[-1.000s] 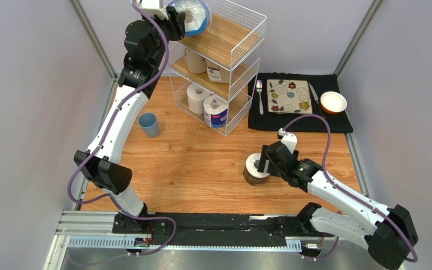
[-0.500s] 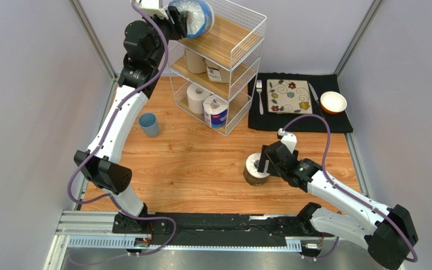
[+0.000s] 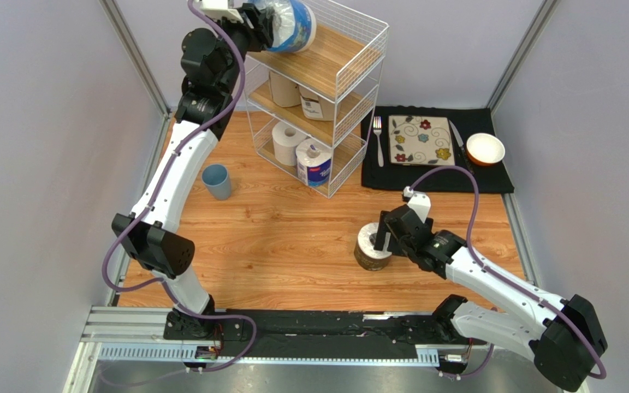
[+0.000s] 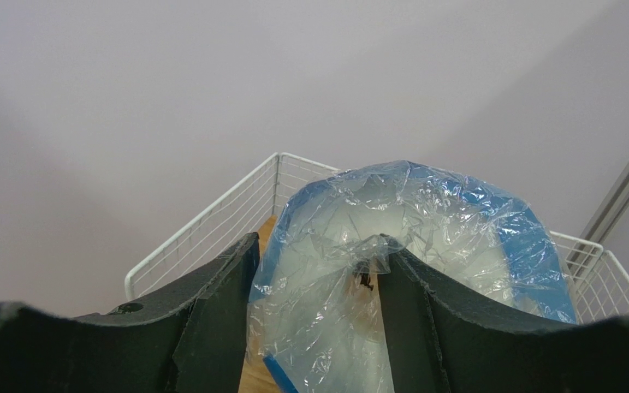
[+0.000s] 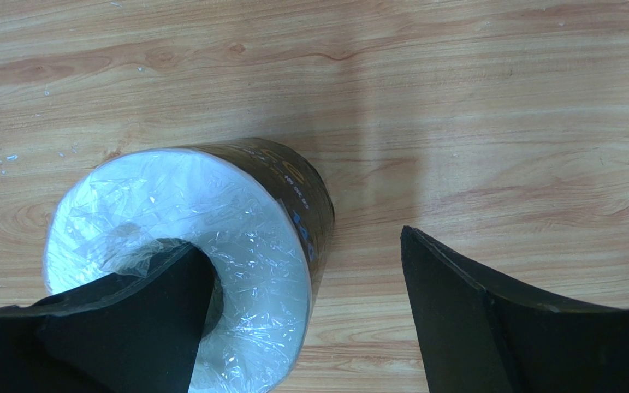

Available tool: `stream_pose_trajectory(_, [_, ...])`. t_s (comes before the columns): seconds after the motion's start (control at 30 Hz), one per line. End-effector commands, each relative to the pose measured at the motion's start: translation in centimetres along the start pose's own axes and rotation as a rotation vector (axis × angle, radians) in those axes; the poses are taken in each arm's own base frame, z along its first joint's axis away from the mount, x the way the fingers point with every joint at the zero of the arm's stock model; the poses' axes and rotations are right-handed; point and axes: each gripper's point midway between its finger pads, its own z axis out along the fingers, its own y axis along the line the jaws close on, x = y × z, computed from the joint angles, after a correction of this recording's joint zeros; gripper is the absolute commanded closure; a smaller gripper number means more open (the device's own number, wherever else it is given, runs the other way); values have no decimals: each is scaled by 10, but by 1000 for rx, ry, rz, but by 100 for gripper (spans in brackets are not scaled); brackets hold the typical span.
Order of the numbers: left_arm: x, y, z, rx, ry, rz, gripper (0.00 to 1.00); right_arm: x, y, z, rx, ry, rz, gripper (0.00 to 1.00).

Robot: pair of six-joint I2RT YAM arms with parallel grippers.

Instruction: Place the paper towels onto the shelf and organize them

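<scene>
A blue-plastic-wrapped paper towel roll (image 3: 295, 23) hangs tilted over the left rim of the shelf's (image 3: 359, 49) top tier. My left gripper (image 3: 270, 24) is opening around its wall. In the left wrist view one finger sits in the core and the other against the outside of the wrap (image 4: 424, 221), with the wire rim (image 4: 203, 229) behind. A dark-wrapped roll (image 3: 371, 246) stands upright on the table. My right gripper (image 3: 385, 237) is open. One of its fingers is in the core (image 5: 211, 213), and the other stands well clear of the roll's side. Two tan rolls (image 3: 283, 88) fill the middle tier.
On the bottom tier are a white roll (image 3: 289, 143) and a blue-labelled one (image 3: 314, 162). A blue cup (image 3: 217, 181) stands left of the shelf. To the right, a black mat (image 3: 490, 182) carries a fork (image 3: 378, 139), a patterned plate (image 3: 420, 139), a knife (image 3: 456, 135) and a bowl (image 3: 485, 149).
The blue-wrapped roll has tipped a little to the right, further over the top tier. The right arm and the dark roll have not moved.
</scene>
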Motion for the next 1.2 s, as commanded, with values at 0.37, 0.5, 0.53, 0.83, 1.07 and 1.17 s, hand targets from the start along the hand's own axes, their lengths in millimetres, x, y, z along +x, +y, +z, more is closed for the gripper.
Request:
stream_pose_trajectory(0.37, [-30, -17, 32, 87, -186, -162, 37, 19, -13, 7, 46, 66, -58, 15])
stream_pose_trajectory(0.5, [-55, -20, 27, 104, -267, -184, 37, 22, -11, 8, 37, 75, -50, 16])
stream_pose_trajectory(0.53, [-64, -21, 26, 109, -296, -186, 37, 23, -11, 8, 34, 76, -48, 16])
stream_pose_trajectory(0.83, [-98, -21, -1, 121, -368, -211, 37, 27, -10, 10, 28, 90, -45, 16])
stream_pose_trajectory(1.07, [-114, -26, -65, 145, -339, -226, 37, 23, -8, 8, 21, 78, -48, 16])
stream_pose_trajectory(1.17, [-101, -25, -99, 144, -283, -231, 37, 19, -7, 7, 21, 72, -51, 16])
